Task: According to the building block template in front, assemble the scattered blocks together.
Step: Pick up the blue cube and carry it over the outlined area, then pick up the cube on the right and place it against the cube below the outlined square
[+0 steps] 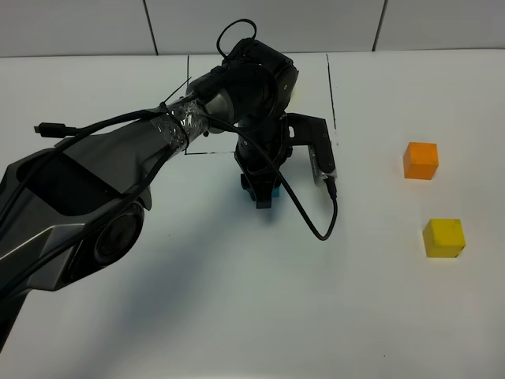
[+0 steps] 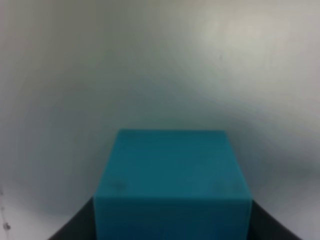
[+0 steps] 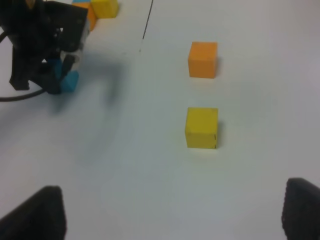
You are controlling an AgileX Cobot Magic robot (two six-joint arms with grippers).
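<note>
My left gripper reaches across the middle of the table and is shut on the blue block, which rests low at the table. Up close, the blue block fills the space between the dark fingers. The orange block and the yellow block lie apart on the right. My right gripper hangs open above the table, short of the yellow block and the orange block. The template shows only partly; in the high view the left arm hides it inside its black outline.
The left arm's body stretches from the lower left to the centre, with a black cable looping beside the gripper. The white table ends at a tiled wall at the back.
</note>
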